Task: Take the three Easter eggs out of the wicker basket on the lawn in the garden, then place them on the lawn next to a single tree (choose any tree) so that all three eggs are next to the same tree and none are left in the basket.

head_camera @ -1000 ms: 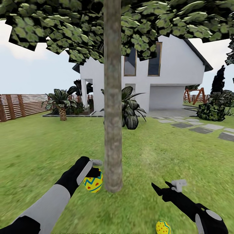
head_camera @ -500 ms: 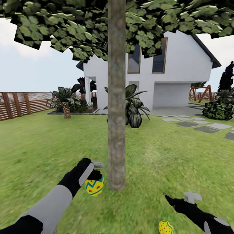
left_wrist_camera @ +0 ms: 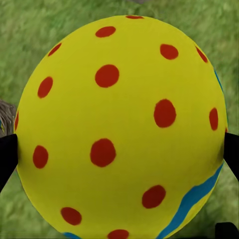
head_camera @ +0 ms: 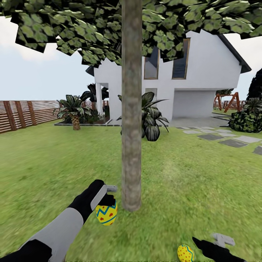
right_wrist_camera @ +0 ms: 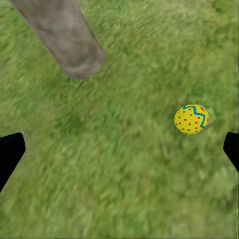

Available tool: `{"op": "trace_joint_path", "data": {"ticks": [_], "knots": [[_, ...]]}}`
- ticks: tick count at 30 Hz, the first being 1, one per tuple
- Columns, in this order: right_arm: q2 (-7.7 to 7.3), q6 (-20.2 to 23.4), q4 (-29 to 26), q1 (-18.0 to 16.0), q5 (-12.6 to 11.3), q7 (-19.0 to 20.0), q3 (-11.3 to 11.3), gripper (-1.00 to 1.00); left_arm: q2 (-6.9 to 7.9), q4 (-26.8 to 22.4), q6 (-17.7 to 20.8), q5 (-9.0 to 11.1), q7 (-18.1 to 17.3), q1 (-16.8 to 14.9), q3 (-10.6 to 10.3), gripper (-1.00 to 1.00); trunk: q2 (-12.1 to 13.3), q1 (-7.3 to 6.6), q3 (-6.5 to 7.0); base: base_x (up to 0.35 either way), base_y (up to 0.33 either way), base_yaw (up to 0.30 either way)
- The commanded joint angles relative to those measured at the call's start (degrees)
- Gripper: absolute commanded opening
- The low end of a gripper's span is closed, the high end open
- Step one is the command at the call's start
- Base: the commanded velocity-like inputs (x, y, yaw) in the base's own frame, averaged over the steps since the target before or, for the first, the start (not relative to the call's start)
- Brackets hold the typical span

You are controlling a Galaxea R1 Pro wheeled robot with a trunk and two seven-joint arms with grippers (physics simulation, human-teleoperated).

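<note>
Two Easter eggs [head_camera: 106,214] [head_camera: 185,253], one tree [head_camera: 131,145] on the lawn [head_camera: 182,182], and two tools [head_camera: 109,198] [head_camera: 211,243].

yellow red-dotted egg [left_wrist_camera: 119,124], grey-brown trunk [head_camera: 131,145]

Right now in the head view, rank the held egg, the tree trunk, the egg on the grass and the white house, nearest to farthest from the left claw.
1. Held egg, in the left claw.
2. Tree trunk, just to its right.
3. Egg on the grass, farther right, by the right claw.
4. White house, far behind.
</note>
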Motion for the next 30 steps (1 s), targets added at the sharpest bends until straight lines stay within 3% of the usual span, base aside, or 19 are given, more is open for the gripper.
{"op": "trace_joint_path", "data": {"ticks": [1, 4, 8, 10, 16, 28, 30], "knots": [[-0.01, -0.46, -0.01, -0.03, 0.23, 0.45, -1.13, 1.0, 0.01, -0.05, 0.13, 0.6, 0.52, -0.05, -0.22, -1.0, 0.35, -0.22, 0.0, 0.0, 0.0, 0.0], [-0.08, -1.6, -0.3, -0.01, 0.28, 0.72, -3.01, 1.0, -0.21, -0.05, 0.13, 0.6, 0.54, -0.05, -0.39, -1.0, 1.55, -0.88, 0.26, 0.0, 0.0, 0.0], [-0.3, 0.53, -3.86, -0.46, 0.31, 0.68, -3.67, 1.0, -0.48, -0.05, 0.05, 0.6, 0.59, -0.05, -2.2, -1.0, 3.16, -1.76, 0.6, 0.0, 0.0, 0.0], [-0.32, 0.7, -4.68, -0.25, 0.21, 0.92, -3.76, 1.0, -0.63, -0.05, 0.04, 0.65, 0.59, -0.05, -2.38, -1.0, 3.96, -2.2, 0.77, 0.0, 0.0, 0.0], [0.15, 0.61, -8.33, 0.39, 0.18, 3.58, -6.87, 1.0, -0.92, -0.06, -0.01, 0.68, 0.6, -0.05, -2.58, -1.0, 6.37, -3.51, 1.28, 0.0, 0.0, 0.0], [-0.09, 0.45, -8.09, 0.55, -0.3, 3.99, -7.36, 1.0, -1.01, -0.13, -0.05, 0.69, 0.6, -0.05, -2.59, -1.0, 11.18, -6.15, 2.31, 0.0, 0.0, 0.0], [-0.19, -1.38, -7.32, 0.55, -0.25, 4.0, -7.42, 1.0, -1.02, -0.13, -0.05, 0.69, 0.6, -0.05, -2.77, -1.0, 11.98, -6.59, 2.48, 0.0, 0.0, 0.0]]}}
